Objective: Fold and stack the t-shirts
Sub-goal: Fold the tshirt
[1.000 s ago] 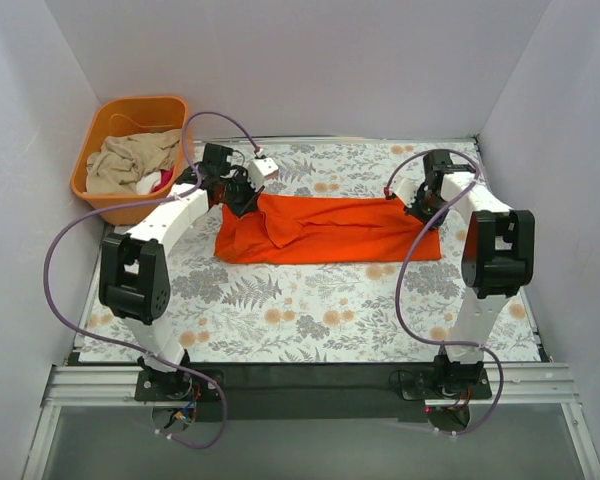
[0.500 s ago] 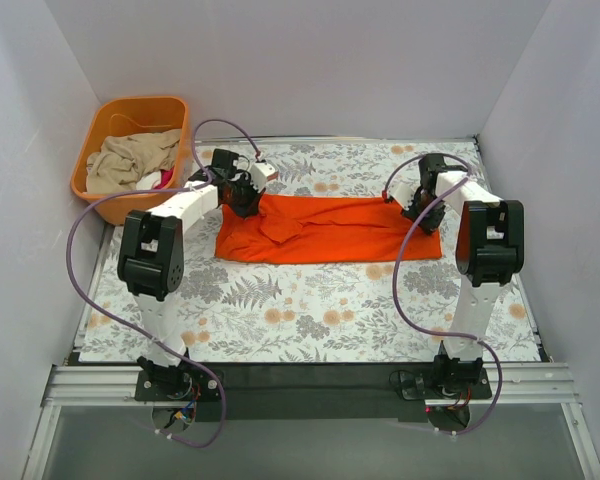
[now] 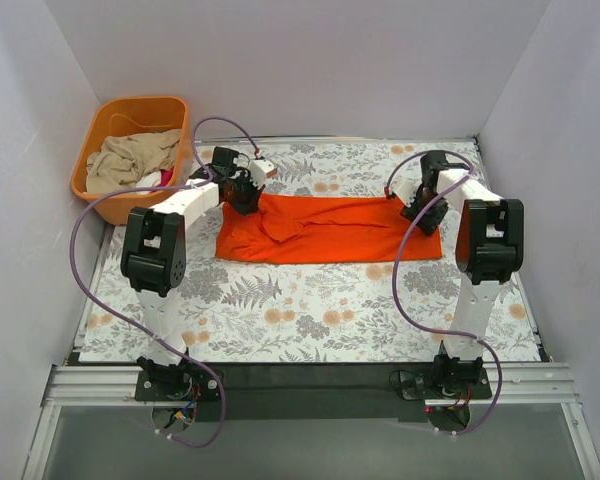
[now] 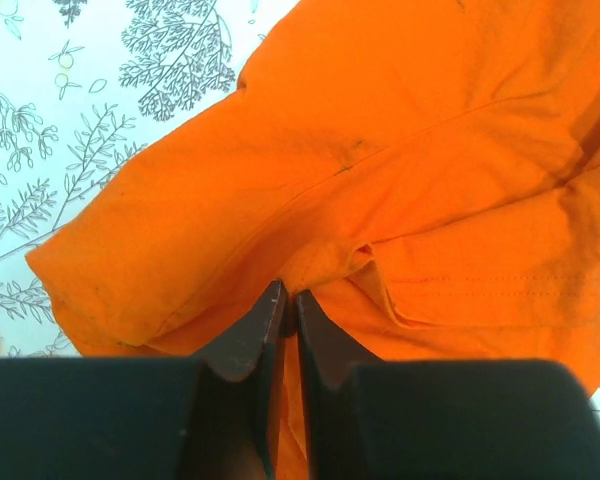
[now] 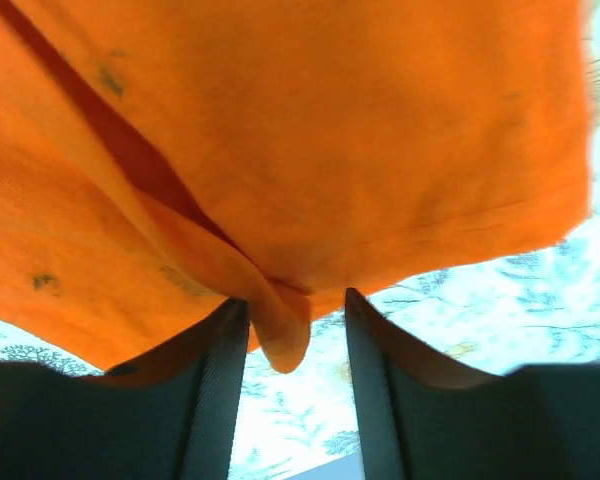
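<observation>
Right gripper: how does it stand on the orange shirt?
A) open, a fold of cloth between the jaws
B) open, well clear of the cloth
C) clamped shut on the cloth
A: the right wrist view shows the right gripper open, a loose fold of the shirt hanging between its jaws.

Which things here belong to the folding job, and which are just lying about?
Job: orange t-shirt, laid out between the arms; left gripper, shut on its edge; right gripper, open, a fold hanging between its jaws.
Lying about: floral tablecloth; orange tub; crumpled clothes in it, possibly more shirts, cannot tell.
</observation>
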### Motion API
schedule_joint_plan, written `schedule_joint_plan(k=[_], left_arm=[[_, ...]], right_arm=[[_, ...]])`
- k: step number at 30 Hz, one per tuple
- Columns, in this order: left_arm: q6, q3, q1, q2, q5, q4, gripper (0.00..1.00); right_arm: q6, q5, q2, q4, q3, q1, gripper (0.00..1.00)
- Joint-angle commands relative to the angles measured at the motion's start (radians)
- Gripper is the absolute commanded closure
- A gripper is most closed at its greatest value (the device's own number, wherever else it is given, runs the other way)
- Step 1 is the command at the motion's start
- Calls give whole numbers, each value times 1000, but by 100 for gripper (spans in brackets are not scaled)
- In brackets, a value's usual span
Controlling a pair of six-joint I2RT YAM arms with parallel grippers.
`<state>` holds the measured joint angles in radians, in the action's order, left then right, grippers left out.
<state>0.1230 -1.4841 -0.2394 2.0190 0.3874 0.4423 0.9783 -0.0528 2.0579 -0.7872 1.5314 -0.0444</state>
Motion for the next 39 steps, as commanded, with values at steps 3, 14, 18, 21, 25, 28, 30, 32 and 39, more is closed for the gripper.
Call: schedule_joint_plan(k=[3,14,18,21,25,28,30,32,39], left_arm=[[64,-57,18,-2,-45,-5,71],[106,-42,46,-200,199,126,52],[-117,63,-6,-252,220,222,52],[-180,113,-69,-261,197,229,52],[-223,156,-146,-235,127,188,51],[-218,140,-176,-195,90,162,51],[-209,125,-189,-180,70,148,50],[-212,125,-202,-161,42,125,50],[-233,117,-228,-106,2,122,54]], right_arm=[[-78,132,-73,-50,131,-24,54],[-112,182,-116,-129,121,-75,56],[-133,192,-102,-138,95,-66,57],[-148,195,-102,-153,84,-57,59],[-151,185,-110,-167,59,-40,60],[-148,183,-111,-175,46,-19,60],[-147,185,-113,-182,42,0,60],[-145,185,-113,-184,35,12,60],[-141,182,-107,-185,27,34,60]])
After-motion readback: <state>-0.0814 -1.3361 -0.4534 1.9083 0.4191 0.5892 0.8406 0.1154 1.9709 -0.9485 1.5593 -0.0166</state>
